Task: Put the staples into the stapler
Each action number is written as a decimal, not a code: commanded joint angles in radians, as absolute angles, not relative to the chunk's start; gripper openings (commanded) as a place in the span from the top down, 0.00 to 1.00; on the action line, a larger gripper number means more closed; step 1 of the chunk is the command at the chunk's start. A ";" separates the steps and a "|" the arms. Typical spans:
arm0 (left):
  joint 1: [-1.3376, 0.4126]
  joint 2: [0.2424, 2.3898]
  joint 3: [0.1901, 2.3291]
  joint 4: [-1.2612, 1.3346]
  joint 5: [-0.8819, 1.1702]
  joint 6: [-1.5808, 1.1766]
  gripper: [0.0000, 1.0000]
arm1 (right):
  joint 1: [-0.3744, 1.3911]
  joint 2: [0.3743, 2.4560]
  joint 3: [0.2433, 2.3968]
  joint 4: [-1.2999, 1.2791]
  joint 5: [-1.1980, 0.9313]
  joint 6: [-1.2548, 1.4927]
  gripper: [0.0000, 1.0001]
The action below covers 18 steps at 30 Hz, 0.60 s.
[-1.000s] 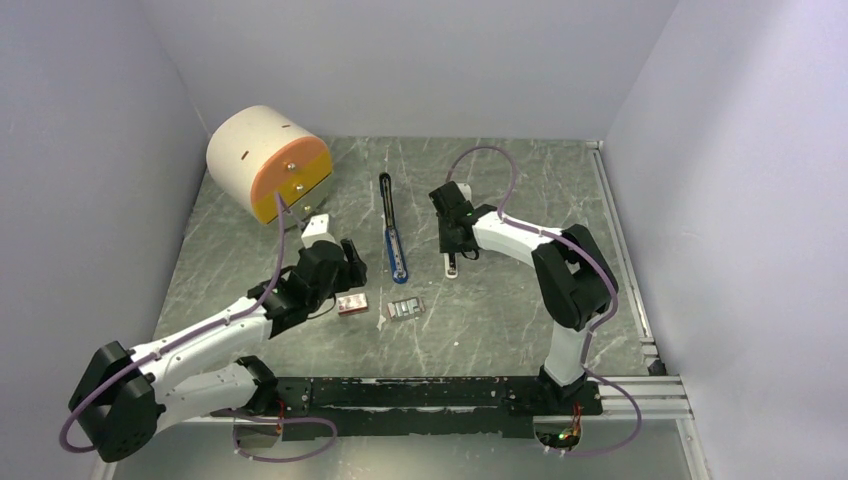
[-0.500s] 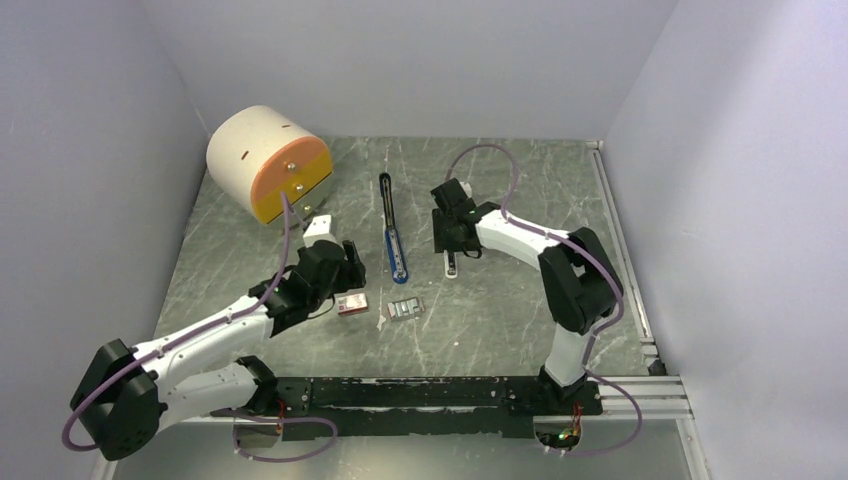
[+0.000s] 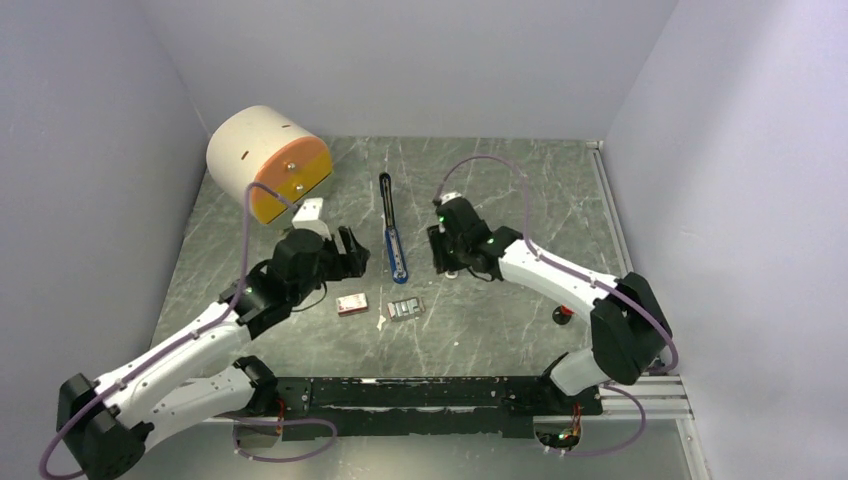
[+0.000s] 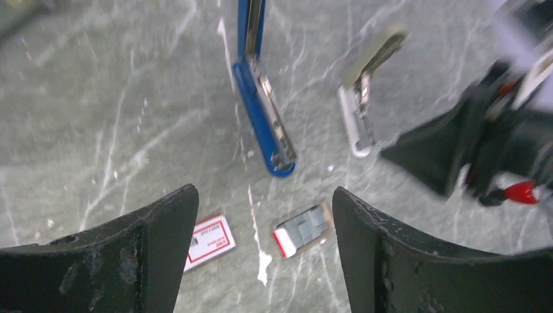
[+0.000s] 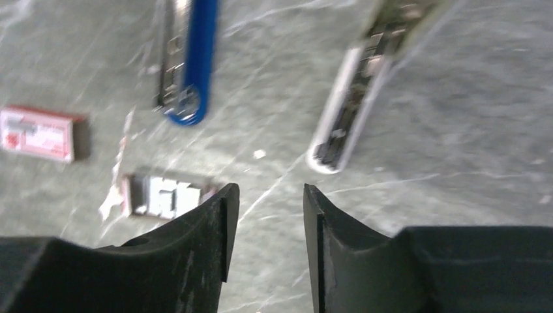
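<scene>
Right fingers [image 5: 195,248] pulled nearer, stapler [image 3: 397,250] clear mid-table, staples [image 3: 404,308] nearby

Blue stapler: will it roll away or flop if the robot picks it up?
It probably won't roll: the stapler is long and flat, lying on the table. It looks folded open flat, so lifting one half might let the other dangle. Its shiny metal channel could be slippery.

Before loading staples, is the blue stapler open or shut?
Open: the stapler lies unfolded flat, its metal channel exposed.
</scene>
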State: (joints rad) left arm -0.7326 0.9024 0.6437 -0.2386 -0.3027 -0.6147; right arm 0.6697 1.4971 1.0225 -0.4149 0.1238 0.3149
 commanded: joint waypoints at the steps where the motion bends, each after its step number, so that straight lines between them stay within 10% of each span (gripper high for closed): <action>1: -0.725 0.831 0.787 -0.344 -0.389 -0.549 0.20 | 0.799 1.442 0.994 -0.403 0.101 0.313 0.53; 5: -0.726 0.778 0.877 -0.409 -0.473 -0.532 0.18 | 0.898 1.450 0.989 -0.420 0.151 0.357 0.56; 10: -0.726 0.779 0.956 -0.390 -0.567 -0.583 0.15 | 0.958 1.491 0.988 -0.413 0.212 0.425 0.92; 18: -0.725 0.856 1.065 -0.439 -0.526 -0.451 0.14 | 1.002 1.595 0.994 -0.381 0.167 0.474 0.88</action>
State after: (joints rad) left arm -0.7300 0.8131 0.9855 -0.3710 -0.5125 -0.5320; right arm 0.9752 1.5517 0.9943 -0.4080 0.1726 0.4332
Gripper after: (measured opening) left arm 0.860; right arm 0.105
